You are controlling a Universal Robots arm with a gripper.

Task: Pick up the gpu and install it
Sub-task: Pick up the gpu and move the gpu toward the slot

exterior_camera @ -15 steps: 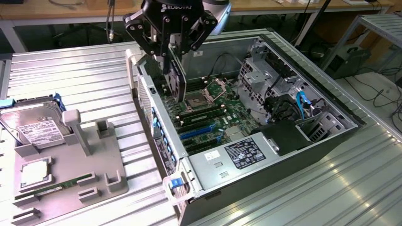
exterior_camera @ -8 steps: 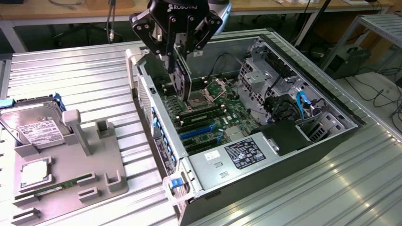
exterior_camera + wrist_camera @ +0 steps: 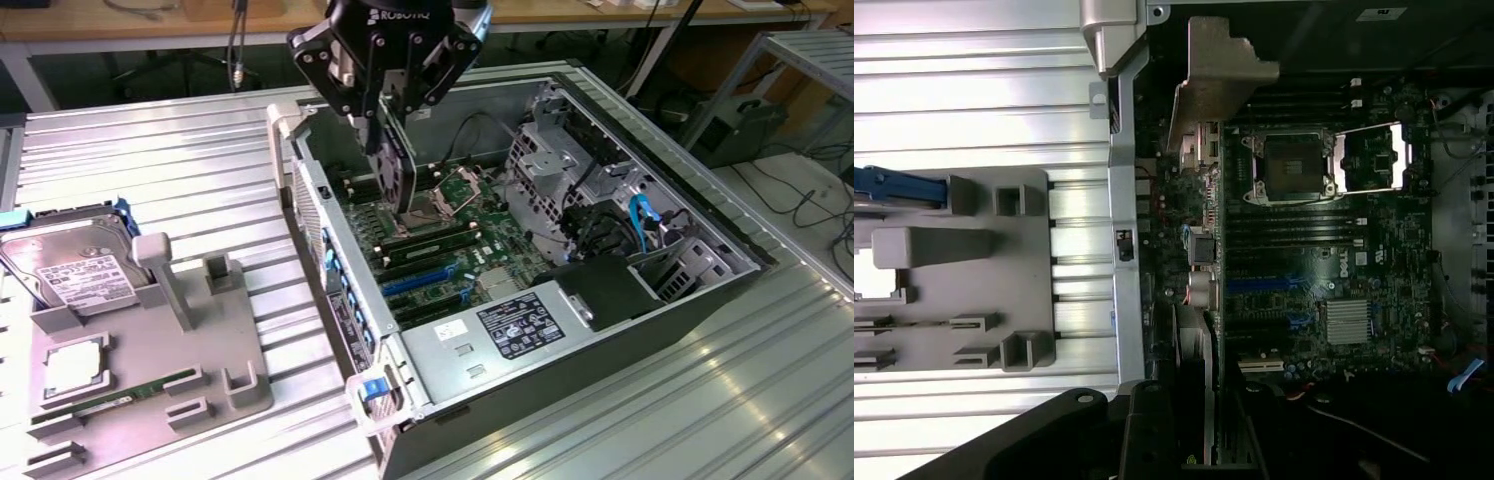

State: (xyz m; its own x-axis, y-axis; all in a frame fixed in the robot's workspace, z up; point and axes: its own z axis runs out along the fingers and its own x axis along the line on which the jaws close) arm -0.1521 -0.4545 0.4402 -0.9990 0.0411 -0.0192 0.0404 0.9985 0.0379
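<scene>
The claw (image 3: pixel 390 112) is pinching the graphics card (image 3: pixel 390 170) by its top edge. The card is hanging upright directly below the claw, over the motherboard (image 3: pixel 461 240) in the open computer case (image 3: pixel 561 400). The step is calling for a plumb card, running parallel to a slot (image 3: pixel 420 280). The case is also holding a power supply (image 3: pixel 527 330) and cables (image 3: pixel 641 220).

An open computer case (image 3: pixel 574 400) lies on its side on a ribbed metal table (image 3: pixel 160 160). Its motherboard (image 3: pixel 467 245) faces up, with blue slots (image 3: pixel 416 280) toward the near end and an open processor socket (image 3: pixel 461 190) farther back. A silver box with a black label (image 3: pixel 521 330) sits at the case's near end. On the exterior view's left, a grey fixture (image 3: pixel 147 348) holds a hard drive (image 3: pixel 67 265) at its far end and a green memory stick (image 3: pixel 127 393) nearer. A wooden bench (image 3: pixel 134 20) runs along the far side.
</scene>
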